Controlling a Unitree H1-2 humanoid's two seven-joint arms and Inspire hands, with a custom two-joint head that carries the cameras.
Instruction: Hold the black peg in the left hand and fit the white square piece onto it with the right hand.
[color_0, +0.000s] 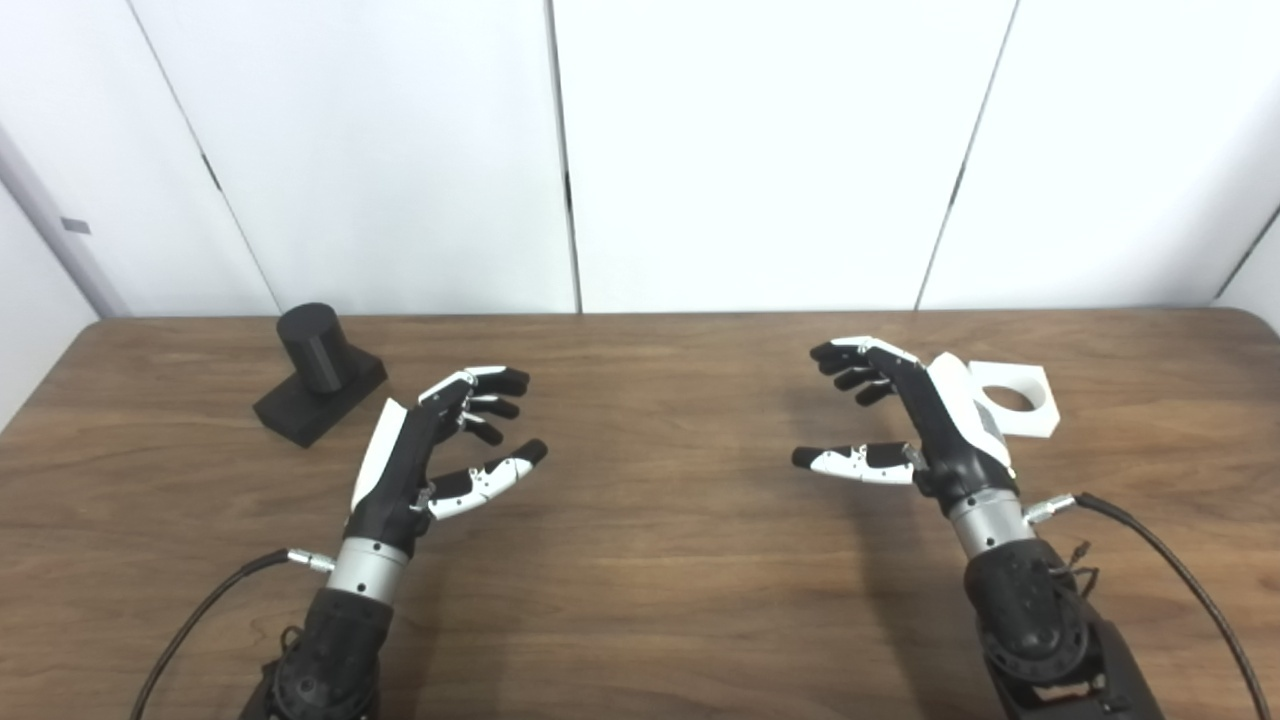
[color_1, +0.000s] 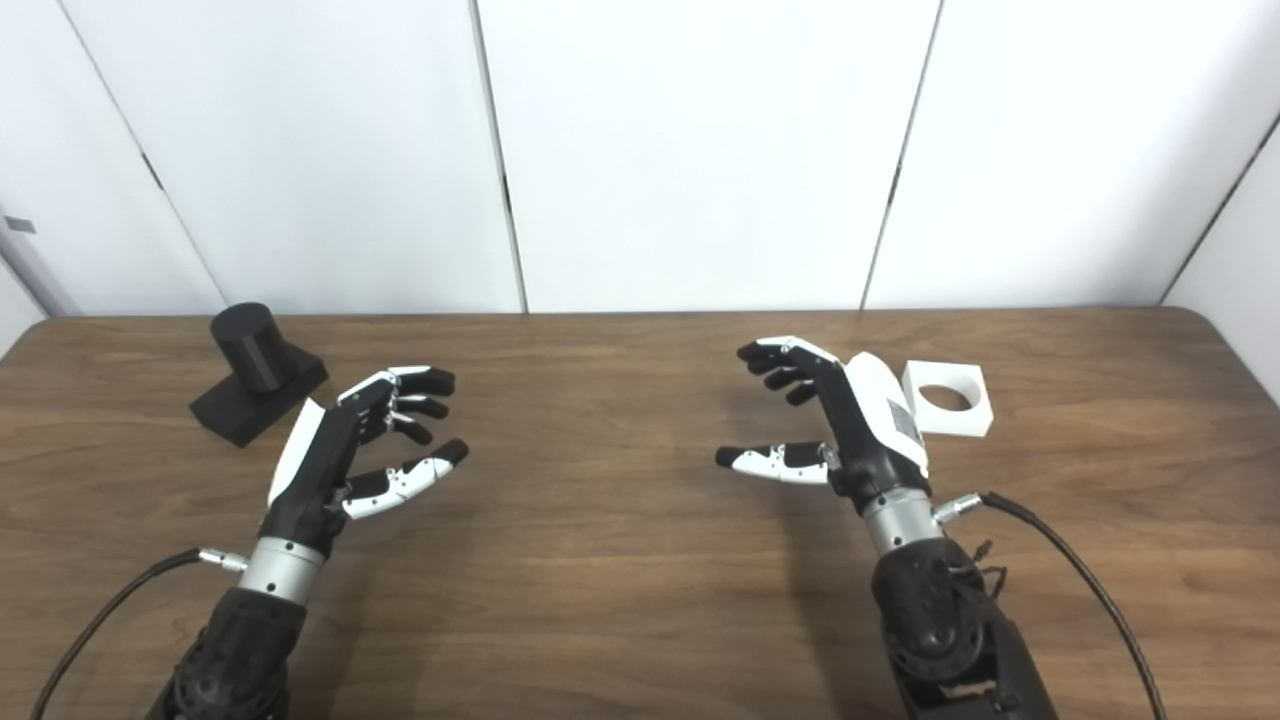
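A brown wooden counter (color_0: 660, 560) was seen filling the lower half of the frame, with white wall panels (color_0: 760, 150) behind it. The black peg (color_0: 312, 345), a short upright cylinder on a flat black base, was found standing on the counter in the left part of the frame, near the far edge. Nothing was touching it.

The left hand (color_0: 420, 450) was held above the counter in the lower left of the frame, just to the lower right of the peg and apart from it. Its fingers (color_0: 495, 385) were spread and lightly curled, with the thumb held apart below them, and nothing was gripped.

The white square piece (color_1: 948, 400), with a round hole through its middle, was seen lying flat on the counter in the right part of the frame. It was partly hidden in the left eye view by the back of the right hand (color_0: 925, 420), while in the right eye view it was shown just beside that hand; contact could not be judged. The right hand's fingers (color_0: 850, 365) were curled loosely toward the centre of the frame, the thumb was stretched out below them, and nothing was held. A black cable (color_0: 1170, 570) was seen trailing from the right wrist toward the lower right corner.
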